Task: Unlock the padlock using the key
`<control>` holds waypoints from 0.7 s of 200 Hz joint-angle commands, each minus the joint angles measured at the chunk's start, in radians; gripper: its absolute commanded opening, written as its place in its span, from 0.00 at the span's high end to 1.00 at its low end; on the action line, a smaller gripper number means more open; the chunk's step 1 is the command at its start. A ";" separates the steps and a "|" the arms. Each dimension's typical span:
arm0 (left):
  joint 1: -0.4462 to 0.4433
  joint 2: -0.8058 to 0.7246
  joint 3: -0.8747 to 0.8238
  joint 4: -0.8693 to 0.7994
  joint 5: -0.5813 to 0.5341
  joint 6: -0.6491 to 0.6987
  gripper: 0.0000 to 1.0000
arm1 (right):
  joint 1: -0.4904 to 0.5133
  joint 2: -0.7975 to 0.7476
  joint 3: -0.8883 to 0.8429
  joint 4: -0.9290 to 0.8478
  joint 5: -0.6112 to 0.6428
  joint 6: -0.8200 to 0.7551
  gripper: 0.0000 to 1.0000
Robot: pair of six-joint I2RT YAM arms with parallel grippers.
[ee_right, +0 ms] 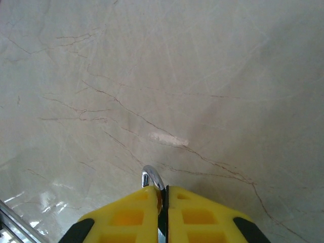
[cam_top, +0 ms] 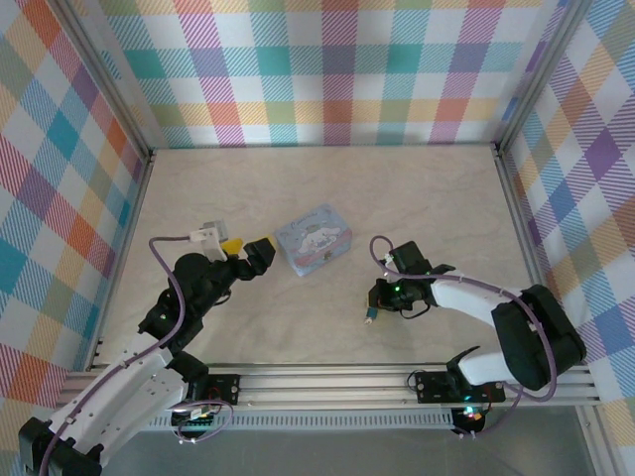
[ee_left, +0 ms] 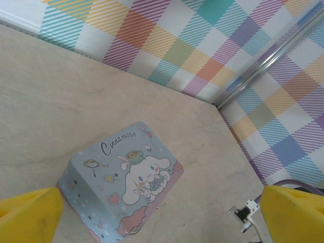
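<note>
While the left gripper point(cam_top: 248, 248) hung just beside the left end of the pastel blue rectangular tin box point(cam_top: 314, 238), which was printed with a white long-eared cartoon figure, its jaws stood released and wide. From the left wrist view its two yellow fingers point(ee_left: 25, 215) sat far apart, with the tin beyond and between them. Right of the tin and nearer the arm bases, well apart from it, the right gripper point(cam_top: 378, 303) pointed down toward the pale marble-patterned tabletop point(cam_top: 427, 198). A tiny dark blue-teal padlock point(cam_top: 369, 316) showed at its tips. From the right wrist view the yellow fingers point(ee_right: 131, 215) were clenched almost together on a thin silvery metal shackle point(ee_right: 151, 177). The shackle's curved top stuck out just beyond the tips, and the padlock's body was hidden under them there. Whether the padlock rested on the tabletop or hung just above it could not be told. The tin lay flat with its printed lid up, turned at a slant to the pastel plaid walls point(cam_top: 327, 69) behind it.
</note>
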State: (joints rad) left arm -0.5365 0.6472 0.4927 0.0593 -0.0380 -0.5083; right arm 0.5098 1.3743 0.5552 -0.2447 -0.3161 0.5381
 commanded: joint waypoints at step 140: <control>-0.008 0.003 0.020 0.037 -0.001 -0.003 0.00 | -0.004 -0.102 0.032 -0.047 0.066 0.008 0.73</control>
State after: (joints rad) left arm -0.5365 0.6636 0.4927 0.0593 -0.0364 -0.5083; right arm 0.5098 1.3365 0.5556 -0.2527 -0.2909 0.5457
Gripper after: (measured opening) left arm 0.998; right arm 0.250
